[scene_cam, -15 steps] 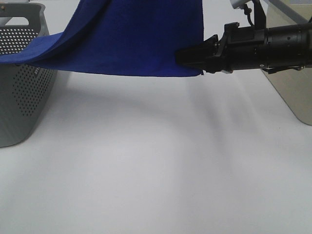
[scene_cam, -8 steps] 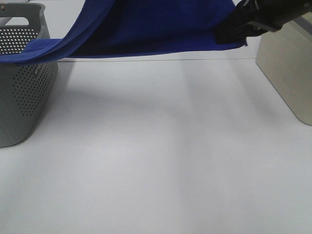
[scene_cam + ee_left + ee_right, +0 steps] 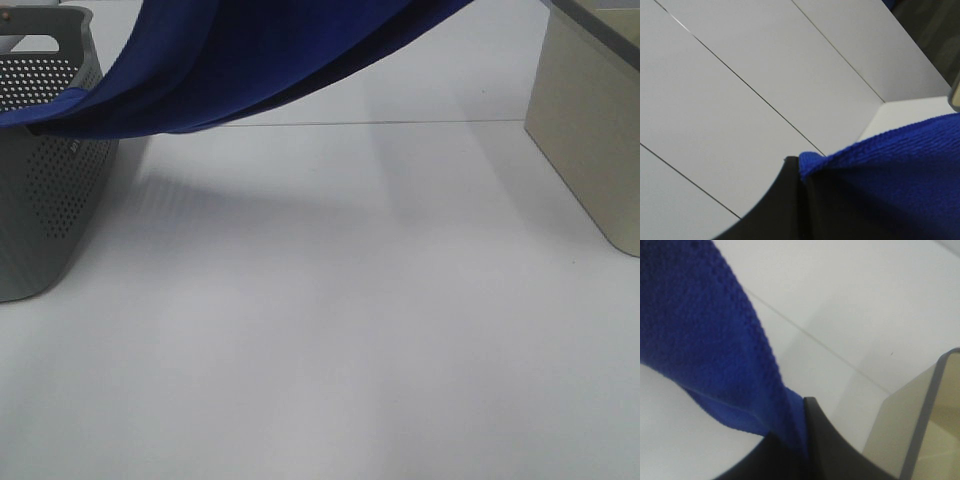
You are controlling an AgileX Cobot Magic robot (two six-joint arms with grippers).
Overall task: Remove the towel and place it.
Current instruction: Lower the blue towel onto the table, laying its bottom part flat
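Towel: the royal-blue towel [image 3: 250, 60] hangs in the air as a slack sheet; it is high toward the right of the exterior view and sags leftward; its low end lies across the rim of the grey perforated basket [image 3: 50, 200]
Left end effector [image 3: 801, 172]: closed on a towel edge; cloth pinched at the black tip
Right end effector [image 3: 800, 420]: clamped on another towel edge; a beige box [image 3: 590, 130] is near
Done: towel gripped at two places and raised; most of it looks clear of the basket
Left to do: draw the last end off the rim; lower and spread it; release
Likely spot: the white surface [image 3: 350, 330] between basket and box; nothing lies there yet
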